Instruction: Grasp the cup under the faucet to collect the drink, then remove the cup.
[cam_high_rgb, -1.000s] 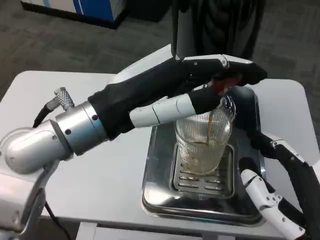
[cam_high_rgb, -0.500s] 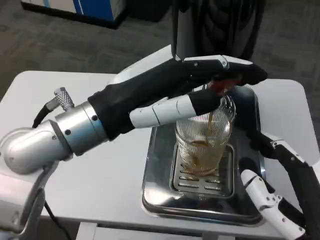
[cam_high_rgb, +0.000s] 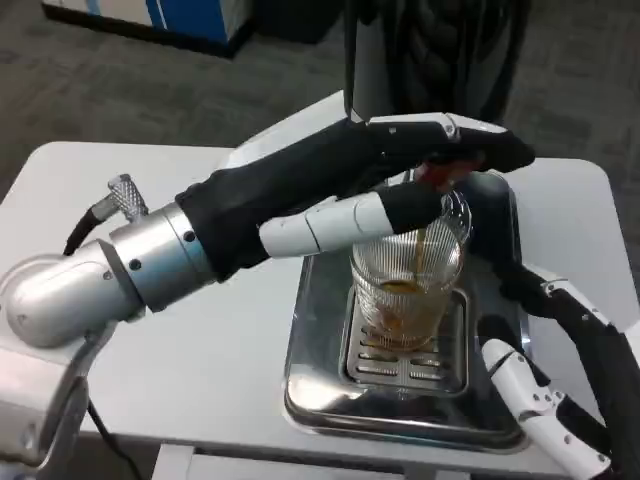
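A clear ribbed cup (cam_high_rgb: 405, 290) stands on the grate of the steel drip tray (cam_high_rgb: 320, 375). A thin brown stream falls into it from the faucet, and brown drink covers its bottom part. My left hand (cam_high_rgb: 400, 165) reaches across over the cup. Its fingers lie on top of the red faucet lever (cam_high_rgb: 440, 172) and its thumb lies beneath, so it holds the lever. My right hand (cam_high_rgb: 540, 350) waits at the tray's right side, fingers apart, a little away from the cup and holding nothing.
The dark dispenser body (cam_high_rgb: 440, 50) rises behind the tray. The white table (cam_high_rgb: 200, 330) ends close in front of the tray and to the right of my right hand. My left forearm (cam_high_rgb: 150, 260) crosses the table's left half.
The brown drink in the cup has risen a little. Both hands stay where they were.
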